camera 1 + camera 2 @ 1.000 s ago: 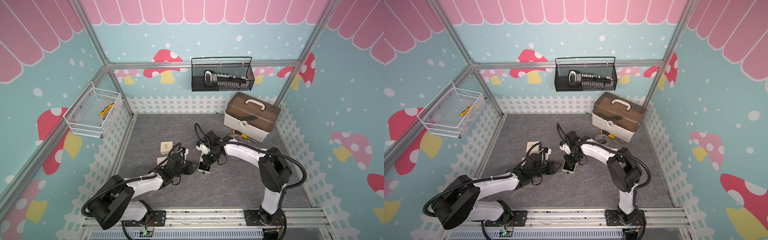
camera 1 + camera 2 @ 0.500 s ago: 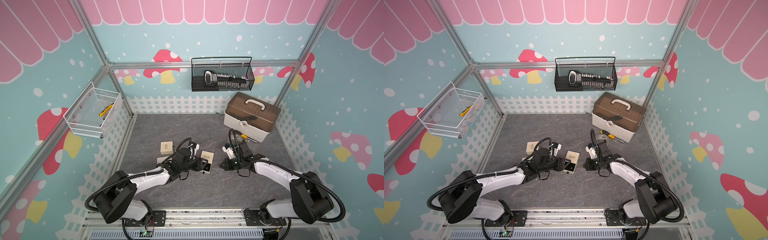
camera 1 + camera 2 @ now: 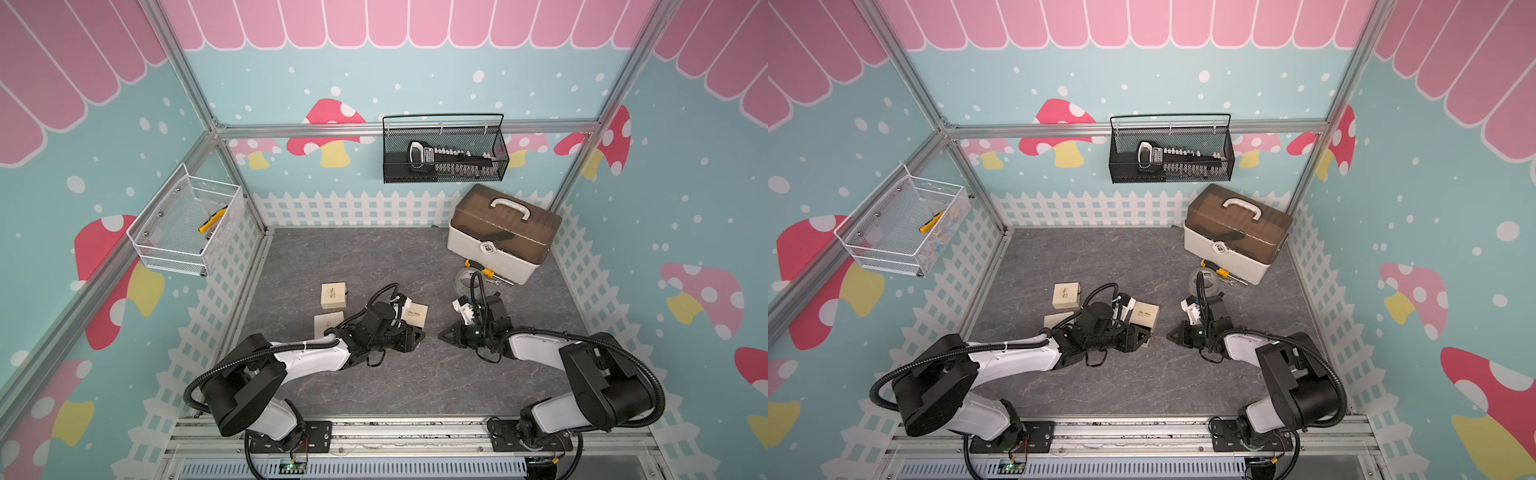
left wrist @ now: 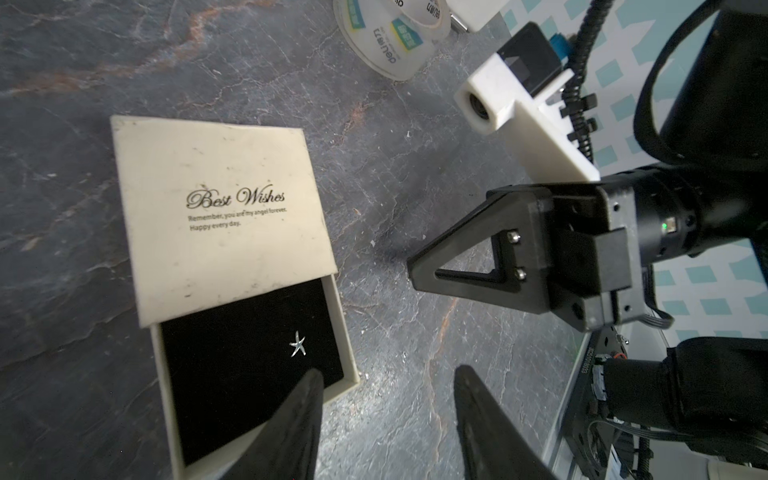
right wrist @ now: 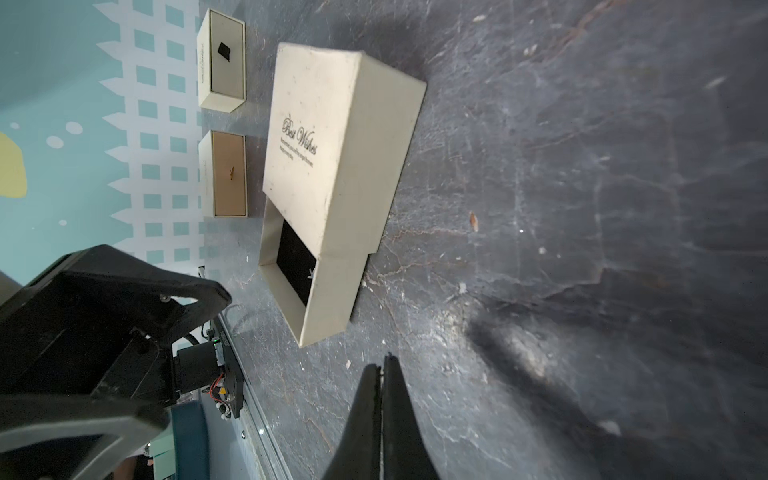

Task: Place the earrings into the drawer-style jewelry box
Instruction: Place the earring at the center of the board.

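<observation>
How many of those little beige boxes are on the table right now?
3: the open-drawer box by the left gripper, the far box, and the near box partly hidden under that arm.

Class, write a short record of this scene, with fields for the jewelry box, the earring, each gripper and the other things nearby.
Jewelry box: drawer partly pulled out
Earring: one star-shaped piece on the drawer's black lining
Left gripper: open, empty, at the drawer's open end
Right gripper: shut, nothing seen in it, clear of the box
Other things: small box with black tab, small box with brown end, tape roll, toolbox
</observation>
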Available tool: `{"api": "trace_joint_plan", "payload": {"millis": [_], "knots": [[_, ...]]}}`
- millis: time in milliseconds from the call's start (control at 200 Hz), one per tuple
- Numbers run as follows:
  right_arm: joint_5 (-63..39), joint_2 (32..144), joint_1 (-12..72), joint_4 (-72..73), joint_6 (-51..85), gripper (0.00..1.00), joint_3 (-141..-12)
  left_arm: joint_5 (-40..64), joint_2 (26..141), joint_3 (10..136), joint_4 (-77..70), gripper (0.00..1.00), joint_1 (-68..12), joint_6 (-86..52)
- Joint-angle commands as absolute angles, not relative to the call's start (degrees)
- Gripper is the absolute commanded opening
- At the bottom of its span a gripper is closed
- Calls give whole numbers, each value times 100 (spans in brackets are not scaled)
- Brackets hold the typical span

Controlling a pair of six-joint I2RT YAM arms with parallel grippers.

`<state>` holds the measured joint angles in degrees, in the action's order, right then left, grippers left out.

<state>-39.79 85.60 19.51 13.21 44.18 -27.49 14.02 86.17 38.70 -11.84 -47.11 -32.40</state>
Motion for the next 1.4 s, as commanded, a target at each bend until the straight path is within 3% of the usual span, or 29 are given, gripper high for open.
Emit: {"api": "trace_joint_plan", "payload": {"millis": [0, 720, 951, 1396], "knots": [[-4166, 8804, 1930, 1954, 4658, 0, -2676, 1318, 8733, 4116, -1006, 52, -4812, -3061], [-4184, 9443, 1823, 2303, 4632, 0, -2509, 1266, 8929, 4376, -873, 52, -4903, -2984], [-4134, 9440, 1786, 2288, 4614, 6, -2443, 1255, 8921, 4403, -852, 52, -4898, -2975], [-3588, 9075, 1767, 994, 4025, 12, -2676, 1229, 8894, 4395, -835, 51, -4901, -2962]]}}
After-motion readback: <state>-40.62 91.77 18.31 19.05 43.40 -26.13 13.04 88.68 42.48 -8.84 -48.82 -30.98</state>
